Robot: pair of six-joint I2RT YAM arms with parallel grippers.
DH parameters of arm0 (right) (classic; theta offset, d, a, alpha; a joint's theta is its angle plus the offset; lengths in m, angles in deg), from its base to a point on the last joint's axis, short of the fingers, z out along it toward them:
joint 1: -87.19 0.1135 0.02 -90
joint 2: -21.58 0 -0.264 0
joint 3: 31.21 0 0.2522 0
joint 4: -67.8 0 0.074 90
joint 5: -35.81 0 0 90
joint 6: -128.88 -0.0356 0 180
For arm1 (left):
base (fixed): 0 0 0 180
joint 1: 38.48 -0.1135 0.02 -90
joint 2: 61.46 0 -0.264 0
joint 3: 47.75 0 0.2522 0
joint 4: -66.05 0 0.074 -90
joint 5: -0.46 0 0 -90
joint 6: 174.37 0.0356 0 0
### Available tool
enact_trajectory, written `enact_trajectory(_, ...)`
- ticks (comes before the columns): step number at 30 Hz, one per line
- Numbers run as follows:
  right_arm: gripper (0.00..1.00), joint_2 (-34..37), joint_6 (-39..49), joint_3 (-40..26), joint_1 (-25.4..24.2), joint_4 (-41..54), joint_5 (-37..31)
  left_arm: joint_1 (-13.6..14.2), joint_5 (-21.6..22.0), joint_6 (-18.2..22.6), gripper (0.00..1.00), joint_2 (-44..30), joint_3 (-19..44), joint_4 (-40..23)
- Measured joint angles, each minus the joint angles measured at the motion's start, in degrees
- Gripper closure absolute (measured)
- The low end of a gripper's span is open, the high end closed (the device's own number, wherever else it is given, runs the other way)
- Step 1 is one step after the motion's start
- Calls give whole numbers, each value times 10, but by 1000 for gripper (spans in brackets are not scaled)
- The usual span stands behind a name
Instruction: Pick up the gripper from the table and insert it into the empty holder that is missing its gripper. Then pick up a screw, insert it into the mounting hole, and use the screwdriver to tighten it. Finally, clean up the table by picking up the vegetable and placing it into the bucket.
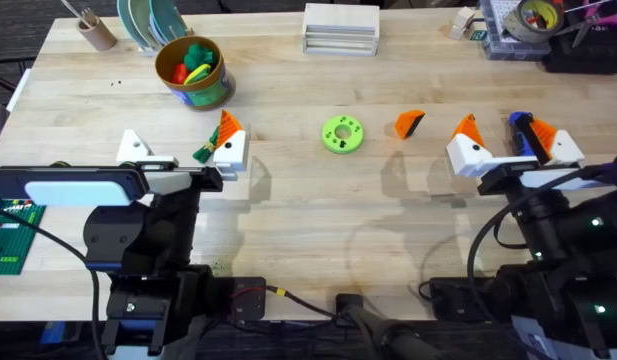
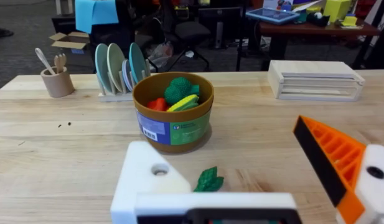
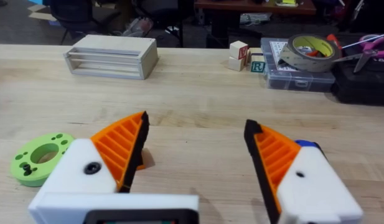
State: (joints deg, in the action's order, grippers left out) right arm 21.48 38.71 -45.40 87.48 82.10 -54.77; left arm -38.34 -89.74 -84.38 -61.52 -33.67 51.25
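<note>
The orange wedge gripper (image 1: 409, 123) lies on the table right of the round green disc (image 1: 342, 134). My left gripper (image 1: 180, 148) is open. One of its fingers is a bare white holder (image 1: 134, 147) (image 2: 151, 174) with a hole and no pad; the other carries an orange pad (image 2: 332, 158). The dark-green vegetable (image 1: 203, 152) (image 2: 209, 180) lies on the table between those fingers. Beyond it stands the bucket (image 1: 193, 70) (image 2: 173, 127) with toy food inside. My right gripper (image 1: 503, 128) (image 3: 196, 124) is open, both pads on. The blue screwdriver (image 1: 521, 130) (image 3: 307, 144) lies by its right finger.
A dish rack with plates (image 1: 150, 22) and a tan cup (image 1: 96, 30) stand at the back left. A wooden box (image 1: 340, 28) sits at the back centre. A tape roll (image 1: 538, 15) on a plastic case is at the back right. A green brick plate (image 1: 8, 240) lies at the left edge.
</note>
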Motion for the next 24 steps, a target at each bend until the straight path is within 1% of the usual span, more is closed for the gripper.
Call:
enact_trajectory(8,10,0,0,0,0,3,0,0,0,1,8,0,0,0)
enact_trajectory(18,10,0,0,0,0,0,0,0,0,11,8,0,1,-1)
enact_trajectory(21,10,0,0,-7,0,13,0,0,1,12,9,0,12,-30)
enact_trajectory(24,10,4,0,-32,0,36,0,0,6,13,9,-4,49,-66)
